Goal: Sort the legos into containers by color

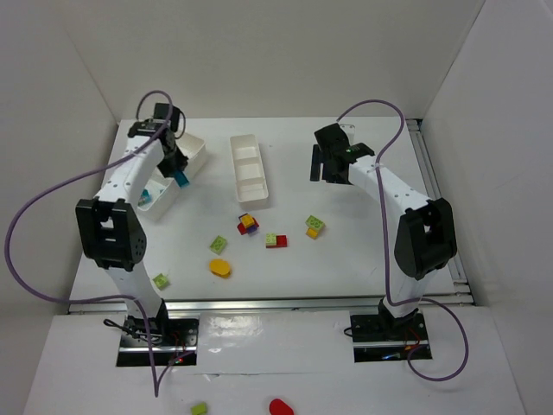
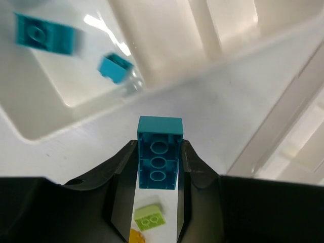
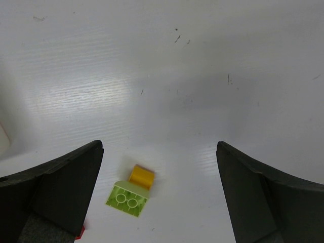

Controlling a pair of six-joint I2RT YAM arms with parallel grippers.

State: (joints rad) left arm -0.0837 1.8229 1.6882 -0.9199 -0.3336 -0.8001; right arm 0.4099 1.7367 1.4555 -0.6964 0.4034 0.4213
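My left gripper [image 1: 177, 169] is shut on a cyan lego [image 2: 159, 130], which stands upright between the fingers with its hollow underside facing the camera. It hangs just beside the wider white container [image 1: 197, 147], and two more cyan bricks [image 2: 43, 33] lie in that container's near compartment. The narrow three-compartment container [image 1: 249, 169] stands at the back middle. My right gripper [image 3: 159, 149] is open and raised above the table, with a green-and-yellow clump [image 3: 130, 195] below it on the surface.
Loose legos lie across the middle of the table: a purple-yellow-red clump [image 1: 248, 224], a green-and-red pair [image 1: 276, 240], a green brick [image 1: 219, 245], a yellow-orange piece [image 1: 220, 268] and a green brick [image 1: 162, 281] near the left arm's base.
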